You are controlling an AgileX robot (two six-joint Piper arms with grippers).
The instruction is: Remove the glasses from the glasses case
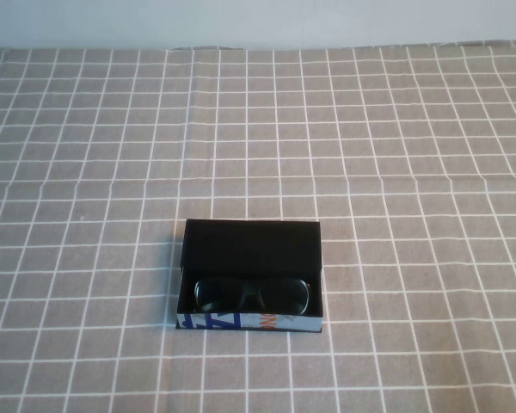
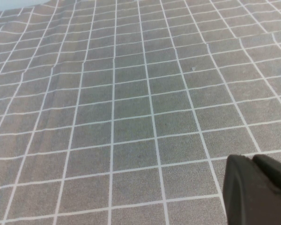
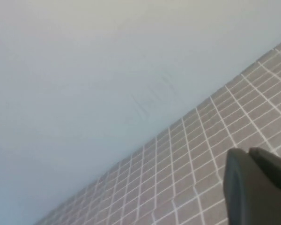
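The black glasses case lies open on the grey checked cloth, a little in front of the table's middle. Its white front strip carries blue and orange print. The black glasses lie folded inside the case, against its front wall. Neither arm shows in the high view. My left gripper is shut and empty above bare cloth; the case is out of its view. My right gripper is shut and empty, facing the far cloth edge and the pale wall.
The grey cloth with white grid lines covers the whole table up to the pale wall at the back. A fold line runs across the cloth behind the case.
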